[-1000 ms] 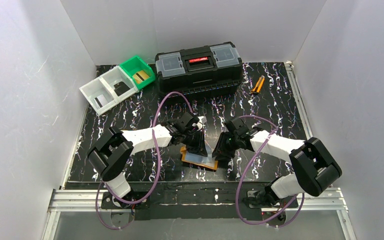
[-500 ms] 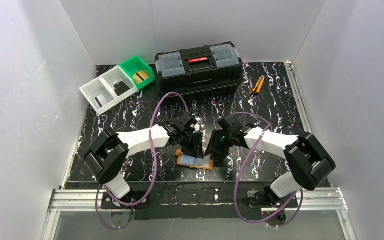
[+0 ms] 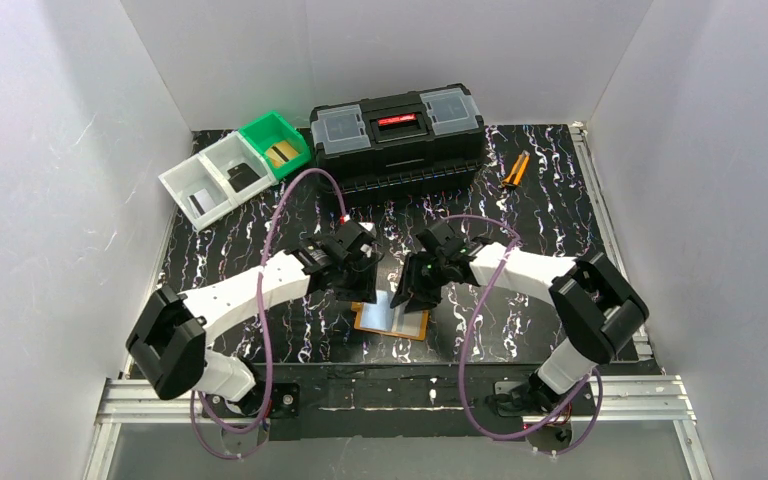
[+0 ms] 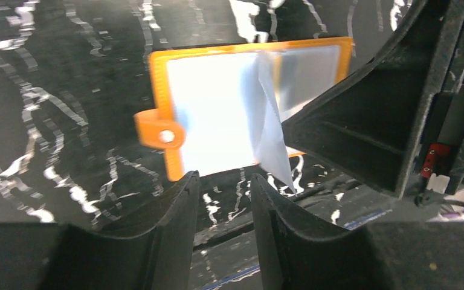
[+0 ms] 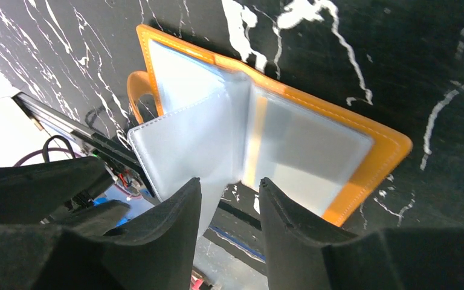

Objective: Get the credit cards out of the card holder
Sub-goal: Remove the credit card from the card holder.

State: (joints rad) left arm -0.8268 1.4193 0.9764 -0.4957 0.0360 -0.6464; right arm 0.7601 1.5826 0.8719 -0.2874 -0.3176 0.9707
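The orange card holder lies open and flat near the table's front edge, its clear pockets up. In the left wrist view the card holder shows a loose pocket leaf standing up. My left gripper hovers open just behind it, nothing between its fingers. My right gripper is open too, above the holder's right part; the leaf hangs by its left finger, ungripped. Dark credit cards and a gold one lie in the bins at the back left.
A black toolbox stands at the back middle, orange-handled pliers to its right. White bins and a green bin sit at the back left. White walls close in three sides. The right gripper's body fills the left wrist view's right.
Both grippers opened and drew back from the card holder; the left had been shut. The holder dropped flat and sits slightly further left. The left arm swung out leftward.
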